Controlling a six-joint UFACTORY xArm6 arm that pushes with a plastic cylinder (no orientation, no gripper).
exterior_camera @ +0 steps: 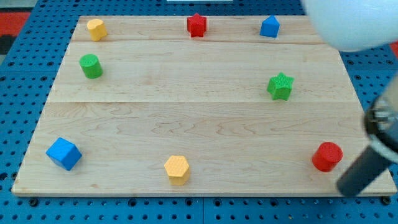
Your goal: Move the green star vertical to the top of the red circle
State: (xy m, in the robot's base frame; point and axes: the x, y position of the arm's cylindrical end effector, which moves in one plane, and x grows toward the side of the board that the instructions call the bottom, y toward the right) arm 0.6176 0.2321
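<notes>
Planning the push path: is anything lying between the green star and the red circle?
Nothing: in the camera view, only bare wood separates the green star from the red circle.

Pale, light-grained wooden board (186, 124) on blue perforated base (25, 81). Green star (280, 86); green cylinder (91, 66). Red circle (327, 156); red star (196, 25). Blue cube (63, 154); blue triangular block (270, 27). Yellow hexagon (177, 169); yellow block (96, 29), shape unclear. Dark, near-black rod (364, 174). White blurred body (351, 22) at the view's top right. Red patch (9, 25) at the view's top left.
</notes>
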